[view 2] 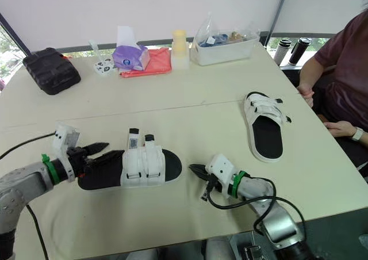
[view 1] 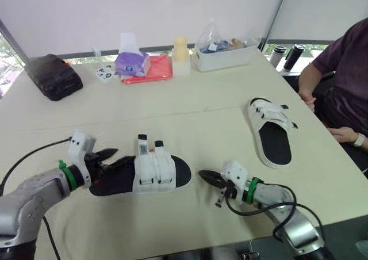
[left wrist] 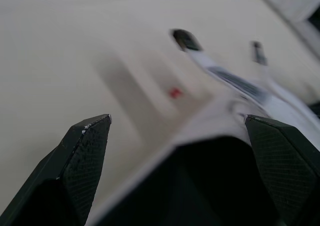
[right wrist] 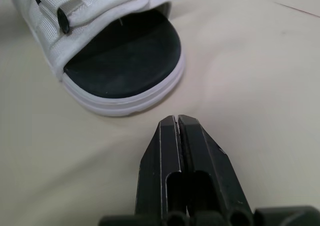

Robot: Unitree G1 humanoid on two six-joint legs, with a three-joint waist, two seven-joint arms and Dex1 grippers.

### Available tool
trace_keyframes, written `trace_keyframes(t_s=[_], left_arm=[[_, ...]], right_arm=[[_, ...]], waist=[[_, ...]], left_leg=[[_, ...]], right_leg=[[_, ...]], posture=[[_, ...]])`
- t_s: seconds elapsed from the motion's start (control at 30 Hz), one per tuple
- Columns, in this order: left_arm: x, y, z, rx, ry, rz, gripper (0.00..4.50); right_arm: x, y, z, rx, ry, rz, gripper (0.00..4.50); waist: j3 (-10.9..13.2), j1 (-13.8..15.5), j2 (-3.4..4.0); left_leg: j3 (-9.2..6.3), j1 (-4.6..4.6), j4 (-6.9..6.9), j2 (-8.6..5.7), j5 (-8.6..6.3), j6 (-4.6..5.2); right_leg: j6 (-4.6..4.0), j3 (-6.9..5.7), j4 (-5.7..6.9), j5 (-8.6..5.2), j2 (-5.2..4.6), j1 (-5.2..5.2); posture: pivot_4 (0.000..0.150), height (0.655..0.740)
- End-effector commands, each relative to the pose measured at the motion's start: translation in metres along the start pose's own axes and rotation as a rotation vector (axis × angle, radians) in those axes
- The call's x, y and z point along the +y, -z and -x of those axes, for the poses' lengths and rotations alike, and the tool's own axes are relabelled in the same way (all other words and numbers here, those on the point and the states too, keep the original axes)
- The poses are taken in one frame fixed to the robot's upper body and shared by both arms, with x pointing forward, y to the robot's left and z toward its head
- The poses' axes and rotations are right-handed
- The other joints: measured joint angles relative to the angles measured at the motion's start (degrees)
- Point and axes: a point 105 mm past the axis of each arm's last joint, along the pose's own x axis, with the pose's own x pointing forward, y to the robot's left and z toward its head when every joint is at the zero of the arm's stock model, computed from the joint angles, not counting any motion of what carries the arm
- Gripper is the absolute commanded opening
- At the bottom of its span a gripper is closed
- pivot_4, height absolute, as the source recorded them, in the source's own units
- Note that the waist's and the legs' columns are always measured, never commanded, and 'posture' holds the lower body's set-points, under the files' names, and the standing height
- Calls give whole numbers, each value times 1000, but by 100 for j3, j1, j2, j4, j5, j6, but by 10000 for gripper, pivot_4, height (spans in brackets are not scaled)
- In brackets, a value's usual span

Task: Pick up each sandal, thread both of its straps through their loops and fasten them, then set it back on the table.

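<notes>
- Heel end: the left gripper is spread wide, above the sandal with a finger on either side of its far edge, not clamped on it.
- Near sandal: it lies flat on the surface with its long axis crosswise, heel left, toe right and strap tips pointing away from the robot. The left arm looks better placed to lift it.
- Right gripper: pressed closed, just off the toe and not touching it.
- Far sandal: well apart to the right, lengthwise, toe away.
</notes>
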Motion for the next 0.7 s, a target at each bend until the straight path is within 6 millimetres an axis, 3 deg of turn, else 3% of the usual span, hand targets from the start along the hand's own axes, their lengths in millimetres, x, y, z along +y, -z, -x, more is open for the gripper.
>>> trace_keyframes(t_s=[0.03,0.2,0.4,0.57,0.7], left_arm=[[-29,4,11,49,191,85,44336],[-28,13,16,83,217,160,44336],[-30,12,-5,35,262,209,44336],[-28,29,-43,99,295,246,44336],[-39,23,-71,67,376,256,44336]], right_arm=[[-1,-23,16,-26,-37,41,0],[-8,-20,36,40,-37,77,0],[-14,-25,45,52,-26,94,0],[-14,-30,44,48,-20,108,0],[-16,-31,47,56,3,112,0]], waist=[[9,0,-9],[13,7,-6],[14,8,-5],[12,17,-6],[8,126,0]], left_leg=[[-2,-5,5,-1,-1,2],[4,-5,12,-6,-7,13],[14,-1,21,-6,-8,14],[17,0,27,-13,-7,14],[17,4,43,-26,-7,15]], right_leg=[[0,-3,0,0,0,0],[-1,-3,-1,1,-5,1],[0,-2,4,4,-5,4],[1,-2,9,7,-3,5],[3,-2,11,19,-3,15]], posture=[[1500,7400],[1500,7400],[1500,7400],[1500,7400],[1500,7400]])
